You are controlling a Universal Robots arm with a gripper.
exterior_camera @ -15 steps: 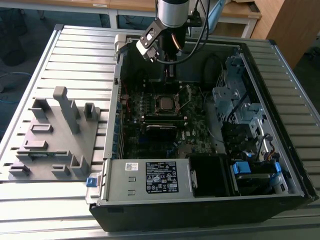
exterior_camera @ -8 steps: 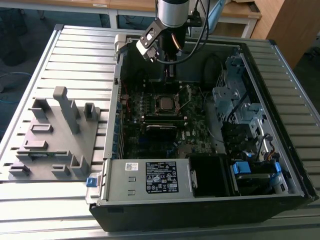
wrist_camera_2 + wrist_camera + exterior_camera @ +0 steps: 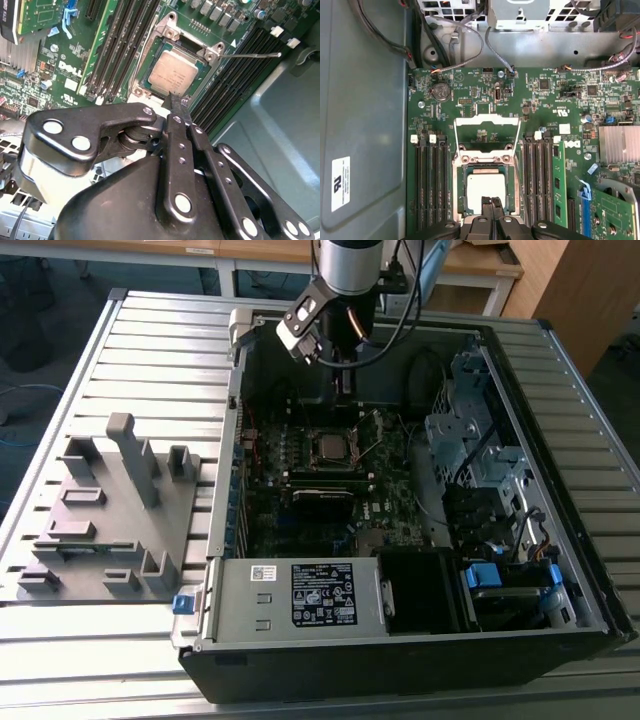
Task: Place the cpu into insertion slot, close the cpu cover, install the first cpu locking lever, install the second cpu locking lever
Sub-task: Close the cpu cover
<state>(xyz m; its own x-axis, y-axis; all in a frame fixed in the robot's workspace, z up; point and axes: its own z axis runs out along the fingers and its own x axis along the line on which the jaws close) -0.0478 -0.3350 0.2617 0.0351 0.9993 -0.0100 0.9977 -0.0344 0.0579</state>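
The cpu [image 3: 485, 186] lies flat in the insertion slot [image 3: 460, 186], its silver-grey top facing up; it also shows in the second wrist view [image 3: 172, 74] and the exterior view [image 3: 330, 448]. The cpu cover [image 3: 485, 120] stands flipped open beyond the slot, with green board visible through its square opening. A thin locking lever [image 3: 250, 55] sticks out free beside the socket. My gripper [image 3: 491, 202] [image 3: 175, 98] hangs above the cpu's near edge, shut with nothing between its fingers. In the exterior view the gripper [image 3: 343, 390] is well above the board, near the case's far wall.
Long black memory slots [image 3: 427, 185] flank the socket on both sides. Cables [image 3: 470, 47] run along the case wall beyond the board. A drive cage [image 3: 480, 430] fills the exterior view's right, a power supply box [image 3: 300, 595] the front. A grey fixture plate [image 3: 110, 520] lies outside the case.
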